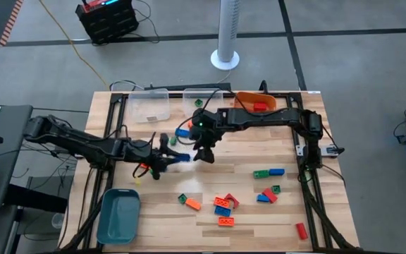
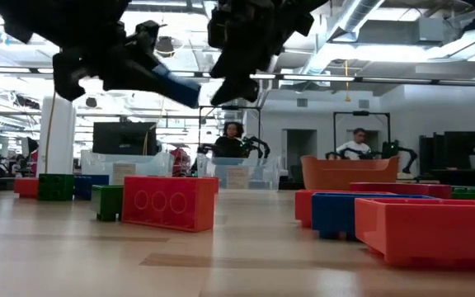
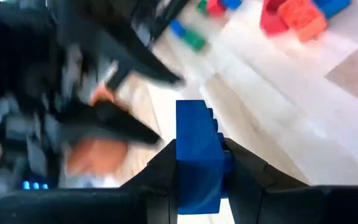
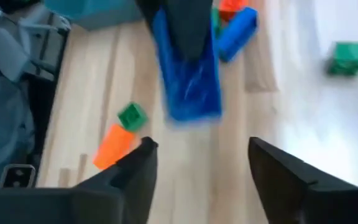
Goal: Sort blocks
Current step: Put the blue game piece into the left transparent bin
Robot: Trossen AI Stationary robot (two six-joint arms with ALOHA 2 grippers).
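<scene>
My left gripper (image 1: 173, 158) is above the middle of the table, shut on a blue studded block (image 1: 182, 157). The block sticks out past the fingers toward my right gripper (image 1: 204, 154). My right gripper (image 4: 197, 163) is open just beyond the block's free end (image 4: 188, 93), with its fingers apart and touching nothing. In the low view both grippers hang above the table, with the blue block (image 2: 178, 85) between them. Loose red, orange, blue and green blocks (image 1: 224, 205) lie flat on the near half of the table. My left gripper pinches the blue block by its near end (image 3: 194, 183) between the two fingers (image 3: 247, 173), one on each broad side. The fingers come roughly level from the table's left, along the block. The block is lifted clear, and its free end (image 3: 194, 115) points at my right gripper.
Two clear bins (image 1: 151, 106) and an orange bin (image 1: 249, 97) holding a red block stand at the far edge. A teal bin (image 1: 118, 215) sits at the near left. More blocks lie at the right (image 1: 268, 172) and near the far bins (image 1: 182, 132). People stand beyond the table (image 2: 232, 140).
</scene>
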